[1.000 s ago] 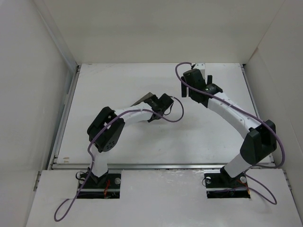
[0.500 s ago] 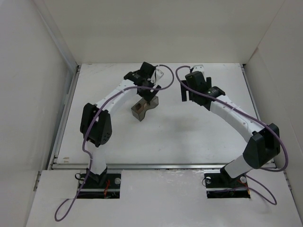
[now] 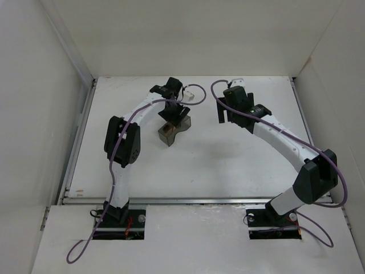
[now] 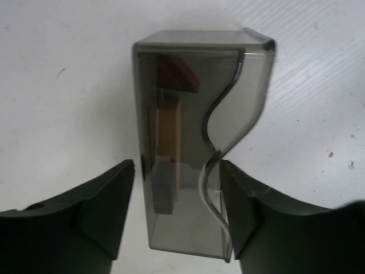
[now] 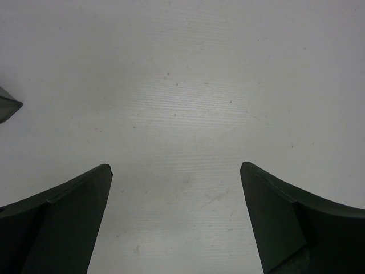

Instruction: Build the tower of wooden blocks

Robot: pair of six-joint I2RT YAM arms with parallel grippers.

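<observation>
The left claw (image 4: 177, 170) hangs spread wide astride a dark translucent rectangular plastic bin (image 4: 191, 231), toward the far edge of the white surface (image 5: 182, 68). Inside the bin lie a slim tan wooden block (image 4: 168, 128) and small reddish-brown wooden pieces (image 4: 177, 74), long axis pointing away from this nearer claw. The right claw (image 5: 175, 166) gapes over the surface alone.

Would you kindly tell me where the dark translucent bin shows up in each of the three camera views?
Top external: the dark translucent bin sits left of table centre, at the left gripper's tips.
Left wrist: mid-frame, between the open fingers.
Right wrist: only a dark corner at the left edge, probably the bin.
Shared landmark: the white table.
</observation>
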